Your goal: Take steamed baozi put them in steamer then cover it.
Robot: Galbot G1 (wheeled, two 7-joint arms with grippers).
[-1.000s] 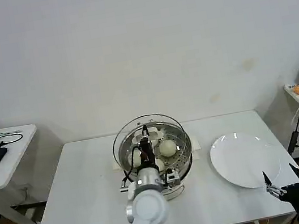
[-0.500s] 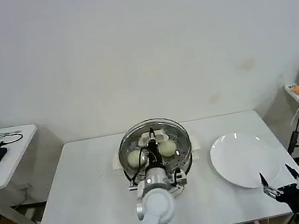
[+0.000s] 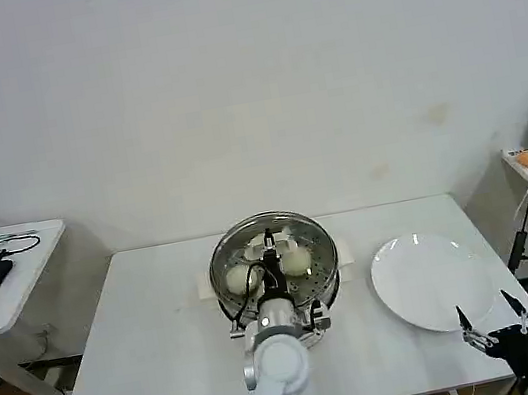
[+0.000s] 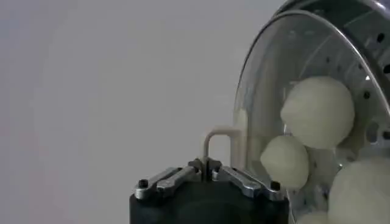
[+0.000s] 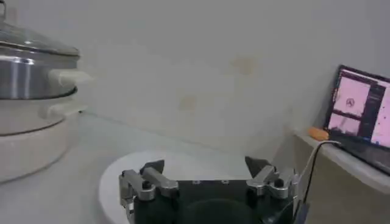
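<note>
Left end effector [image 4: 207,165]: you have it clamped on the lid [image 3: 270,242] handle, lid seated on steamer [image 3: 305,290], buns [image 4: 317,112] inside. Right end effector [image 5: 205,172]: spread, over plate [image 3: 430,281] at desk [image 3: 154,327] edge.

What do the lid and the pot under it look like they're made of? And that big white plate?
The cover looks like clear glass with a thin metal rim: the steamed baozi show through it. Its bar handle looks like pale plastic, though that is uncertain. The steamer looks like polished stainless steel, shiny and reflective, on a matte white base. The plate seems glossy ceramic or plastic.
</note>
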